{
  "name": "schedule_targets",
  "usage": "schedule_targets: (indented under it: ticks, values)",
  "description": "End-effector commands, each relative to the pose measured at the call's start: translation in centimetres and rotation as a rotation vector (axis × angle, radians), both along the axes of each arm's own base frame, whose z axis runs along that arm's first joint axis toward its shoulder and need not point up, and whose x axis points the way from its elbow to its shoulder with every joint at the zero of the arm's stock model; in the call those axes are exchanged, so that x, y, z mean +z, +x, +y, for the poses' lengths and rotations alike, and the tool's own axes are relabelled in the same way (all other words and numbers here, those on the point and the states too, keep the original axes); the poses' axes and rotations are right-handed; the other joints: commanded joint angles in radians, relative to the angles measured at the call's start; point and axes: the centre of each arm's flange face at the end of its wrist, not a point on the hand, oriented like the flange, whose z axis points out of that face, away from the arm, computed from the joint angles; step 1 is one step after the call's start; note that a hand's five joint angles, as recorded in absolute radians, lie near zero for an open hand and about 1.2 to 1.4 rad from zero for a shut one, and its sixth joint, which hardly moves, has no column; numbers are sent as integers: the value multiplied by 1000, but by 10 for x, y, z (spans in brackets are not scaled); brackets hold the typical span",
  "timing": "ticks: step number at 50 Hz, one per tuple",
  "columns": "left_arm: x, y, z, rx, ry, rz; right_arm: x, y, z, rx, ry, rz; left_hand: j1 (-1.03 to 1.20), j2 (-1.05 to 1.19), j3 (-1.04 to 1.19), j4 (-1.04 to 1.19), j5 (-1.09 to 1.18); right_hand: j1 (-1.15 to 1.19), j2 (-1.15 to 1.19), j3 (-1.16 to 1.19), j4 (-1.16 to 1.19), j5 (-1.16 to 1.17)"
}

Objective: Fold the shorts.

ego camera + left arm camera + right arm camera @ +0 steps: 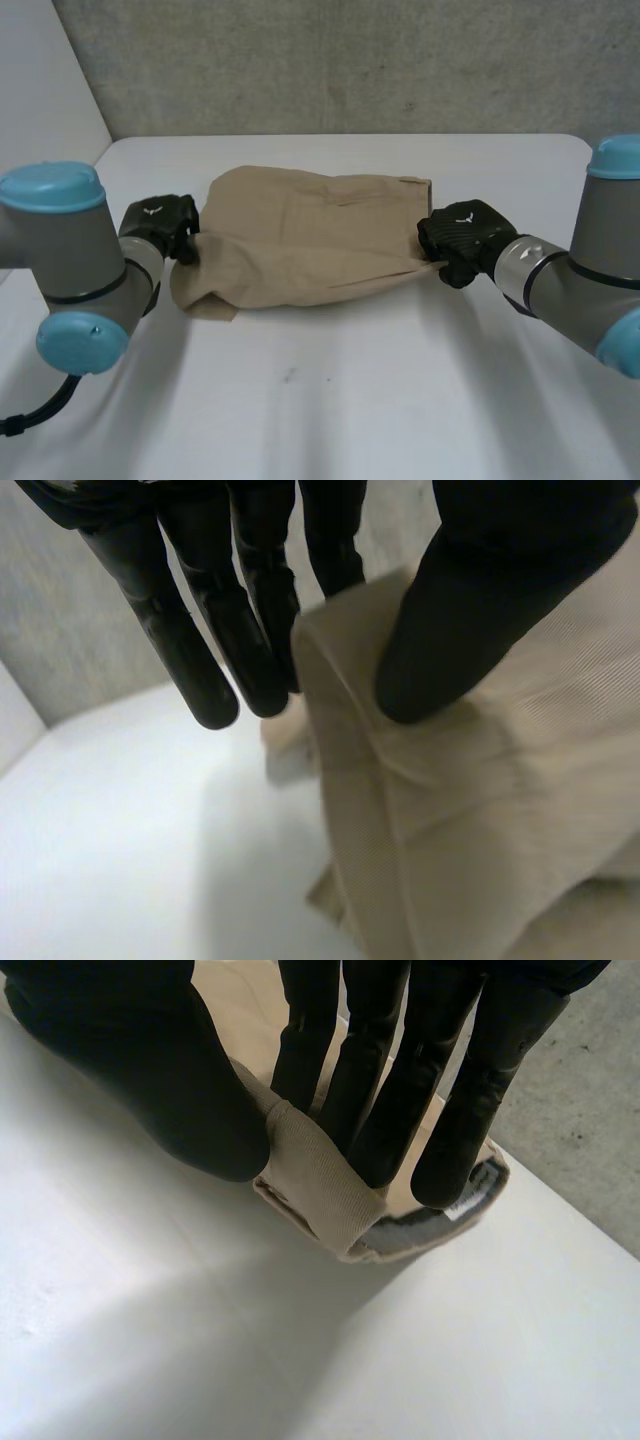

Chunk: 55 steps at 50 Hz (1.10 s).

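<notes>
Blue-capped left arm [60, 250] at lower left & right arm [600, 260] at lower right of head view reach in over white table [330, 400]. Grey concrete wall [350, 60] runs across top of frame, w/ white wall [50, 80] at upper left. Tan shorts [300, 235] lie on table at frame centre, near edge rumpled. Left hand [160, 225] at shorts' left edge: thumb on top of cloth, fingers behind raised edge, clamped on it. Right hand [465, 238] at shorts' right edge, thumb & fingers pinching a rolled bit of cloth between them.
</notes>
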Motion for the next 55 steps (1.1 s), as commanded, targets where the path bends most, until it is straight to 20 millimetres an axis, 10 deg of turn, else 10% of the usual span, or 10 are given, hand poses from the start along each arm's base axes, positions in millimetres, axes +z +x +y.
schedule_targets:
  ticks: [1,8,17,27,55]
  values:
    - [-20,-1,-1,-10,95,-33,0,2,6,-9,55,-39,-536,-597,-593,-596,-564,485,225,218,207,240]
    - [-15,-8,8,-20,84,-37,-23,13,-4,-69,143,-87,-569,-630,-626,-629,-597,485,225,218,207,240]
    - [43,16,64,-11,-6,-5,-25,14,-12,-126,173,-142,-481,-542,-538,-541,-510,485,225,218,207,240]
    - [27,29,118,-63,63,-18,-22,15,-12,-124,173,-152,-337,-398,-394,-397,-365,485,225,218,207,240]
    - [-33,7,54,-57,58,-35,-25,11,6,-102,188,-136,-208,-269,-265,-268,-236,485,225,218,207,240]
